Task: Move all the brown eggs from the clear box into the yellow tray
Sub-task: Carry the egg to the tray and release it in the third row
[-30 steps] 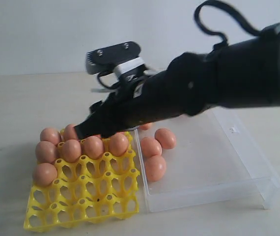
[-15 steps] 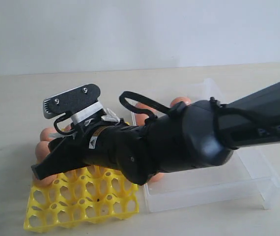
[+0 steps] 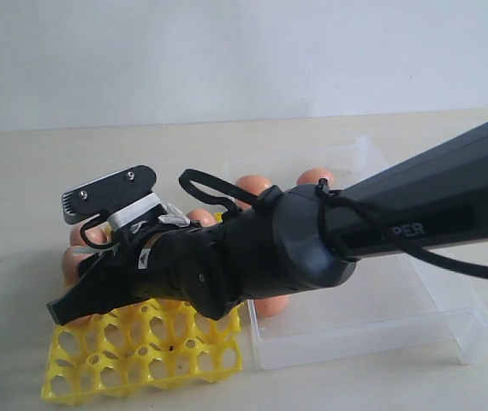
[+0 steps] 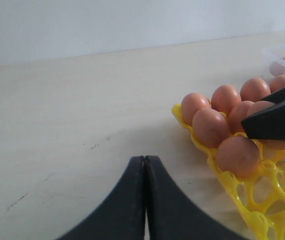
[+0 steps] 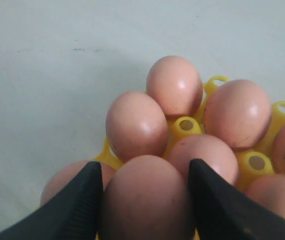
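Note:
My right gripper (image 5: pixel 145 165) is shut on a brown egg (image 5: pixel 147 200), its two black fingers (image 5: pixel 82 195) pressed to the egg's sides. It hangs over the yellow tray (image 3: pixel 141 360), low at the tray's left side. Several brown eggs (image 5: pixel 136 125) sit in the tray's cups just beyond it. In the exterior view the right arm (image 3: pixel 312 244) reaches across from the right and hides most of them. Three brown eggs (image 3: pixel 252 186) show in the clear box (image 3: pixel 381 300). My left gripper (image 4: pixel 145 159) is shut and empty over bare table, left of the tray (image 4: pixel 232 185).
The tray's near rows of cups (image 3: pixel 158 342) show no eggs. The clear box lies right against the tray's right edge. A pale wall stands behind the light table (image 4: pixel 57 100).
The right arm has swung left and down from above the tray's back row to its left side, carrying the egg. The left gripper is seen only now.

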